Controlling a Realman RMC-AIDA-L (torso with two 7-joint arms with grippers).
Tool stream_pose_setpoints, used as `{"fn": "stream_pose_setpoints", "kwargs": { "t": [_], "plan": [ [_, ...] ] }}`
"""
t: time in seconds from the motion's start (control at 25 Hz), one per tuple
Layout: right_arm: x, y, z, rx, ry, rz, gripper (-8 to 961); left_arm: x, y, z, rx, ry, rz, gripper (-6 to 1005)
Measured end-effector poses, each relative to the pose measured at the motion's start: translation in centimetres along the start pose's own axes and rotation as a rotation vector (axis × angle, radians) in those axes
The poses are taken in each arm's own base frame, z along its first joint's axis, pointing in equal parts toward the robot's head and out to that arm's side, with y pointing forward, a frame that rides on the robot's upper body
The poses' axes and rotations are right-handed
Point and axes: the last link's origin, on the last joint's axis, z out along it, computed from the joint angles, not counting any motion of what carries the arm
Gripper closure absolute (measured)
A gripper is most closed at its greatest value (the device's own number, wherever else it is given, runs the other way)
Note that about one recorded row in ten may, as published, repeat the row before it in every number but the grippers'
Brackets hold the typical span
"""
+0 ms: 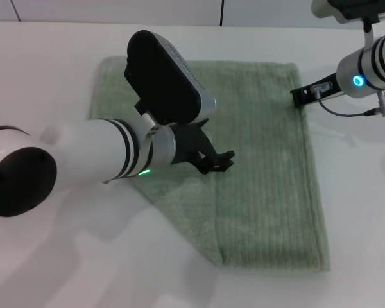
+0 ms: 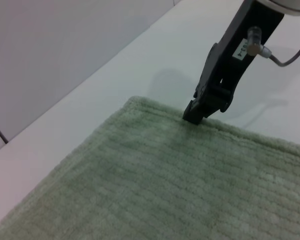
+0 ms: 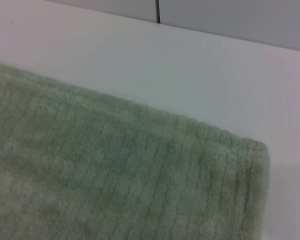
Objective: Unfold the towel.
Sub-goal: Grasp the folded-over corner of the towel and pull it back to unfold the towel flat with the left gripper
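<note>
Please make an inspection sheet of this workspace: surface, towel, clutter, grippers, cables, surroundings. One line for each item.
Surface: white table, bare around the cloth.
Job's things: towel lies flat, folded, with a flap turned in along its left side.
Clutter: nothing seen.
Grippers: left gripper hovers over the towel's middle; right gripper is at the towel's far right edge.
Cables: grey cable loops beside the right wrist.
Surroundings: pale wall panels behind the table.

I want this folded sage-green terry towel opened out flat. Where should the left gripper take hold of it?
Probably the folded-over flap's inner edge on the sage-green terry towel, approached from the robot's left: that layer lies loose on top. The left gripper hovers above it; the right gripper meets the far right edge.
</note>
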Motion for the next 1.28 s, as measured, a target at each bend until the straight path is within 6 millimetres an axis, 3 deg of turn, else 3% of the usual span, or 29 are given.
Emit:
{"fn": "stream_pose_setpoints", "kwargs": {
  "t": [0.64,1.28],
  "plan": [
    [0.1,0.1,0.1,-0.004,0.006,0.005,944,-0.7,-1.0,2.0,0.026,-0.020,-0.008,217],
    [0.2,0.1,0.0,-0.004,0.007,0.006,943,-0.9,-1.3,2.7,0.021,-0.050,-0.008,219]
  ]
}}
